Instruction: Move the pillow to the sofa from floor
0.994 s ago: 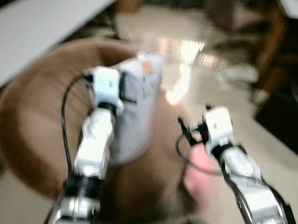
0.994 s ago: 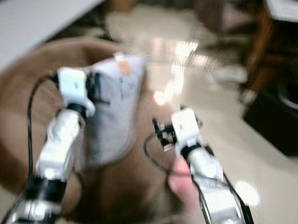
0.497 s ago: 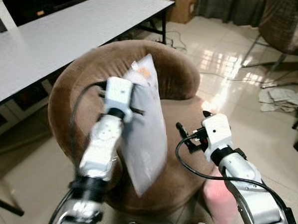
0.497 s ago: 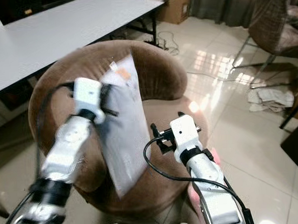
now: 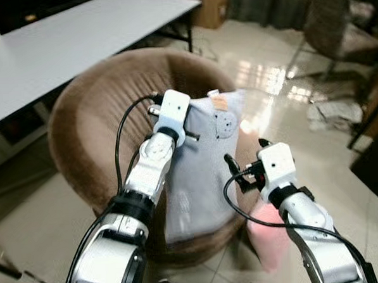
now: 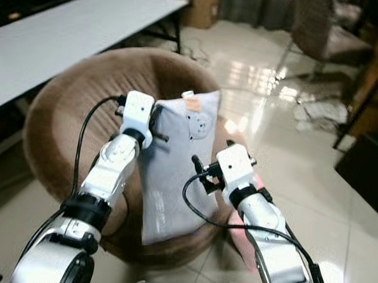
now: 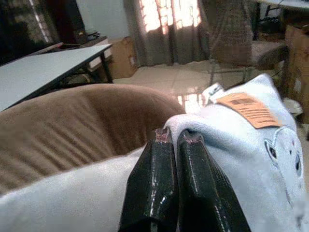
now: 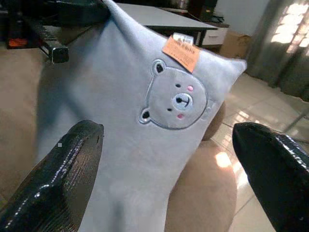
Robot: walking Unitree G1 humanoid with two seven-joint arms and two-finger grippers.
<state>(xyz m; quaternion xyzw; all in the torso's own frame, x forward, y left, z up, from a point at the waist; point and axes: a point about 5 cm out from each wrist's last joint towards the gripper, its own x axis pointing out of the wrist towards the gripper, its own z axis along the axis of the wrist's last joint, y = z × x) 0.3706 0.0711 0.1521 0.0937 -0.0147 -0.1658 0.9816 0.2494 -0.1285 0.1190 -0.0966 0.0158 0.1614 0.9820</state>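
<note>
Glossy tile floor (image 5: 281, 79) all around, with a long white table (image 5: 57, 47) off to the robot's left and some chairs in the blurry background. Right in front sits a round brown sofa (image 5: 92, 115), basically a tub chair.

So the pillow (image 5: 206, 159) is light blue-grey with a little embroidered bear face (image 8: 175, 101) and an orange tag (image 8: 181, 47) at the top. It's off the floor, standing upright over the sofa seat with its bottom edge down near the seat's front rim.

Left gripper (image 7: 176, 137) has its two black fingers pinched tight together on the pillow's top edge, fabric bunched between them. Right gripper (image 8: 169, 145) hangs just in front of the pillow with its fingers spread wide apart, not touching it.

Something pink (image 5: 270, 232) is on the floor under the right arm, too blurry to make out.
</note>
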